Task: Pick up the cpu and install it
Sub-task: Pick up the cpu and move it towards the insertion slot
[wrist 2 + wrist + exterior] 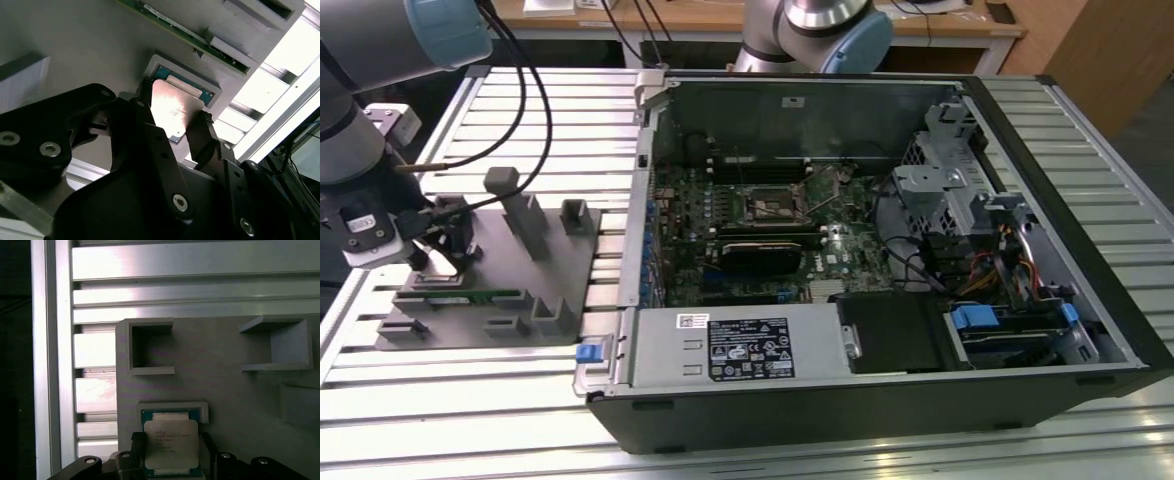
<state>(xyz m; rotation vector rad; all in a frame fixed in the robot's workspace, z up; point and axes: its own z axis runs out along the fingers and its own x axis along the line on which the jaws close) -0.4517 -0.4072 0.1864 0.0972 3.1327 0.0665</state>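
Note:
The cpu point(170, 440), a small square chip with a pale silver top and a green rim, lies at its square pocket point(173, 406) in the grey plastic tray point(554, 270). My gripper point(175, 106) straddles it, and the black fingertips point(143, 95) press on two opposite edges of the cpu point(172, 117). In the exterior view the gripper point(438, 262) hangs low over the tray's end at the exterior view's left. I cannot tell whether the chip still rests in the pocket or is slightly raised.
A long green circuit strip point(470, 295) stands in the tray beside the pocket, among upright grey posts point(520, 220). The open computer case point(881, 250) lies at the exterior view's right, its motherboard socket point(769, 205) uncovered. Slatted aluminium table point(494, 400) lies underneath.

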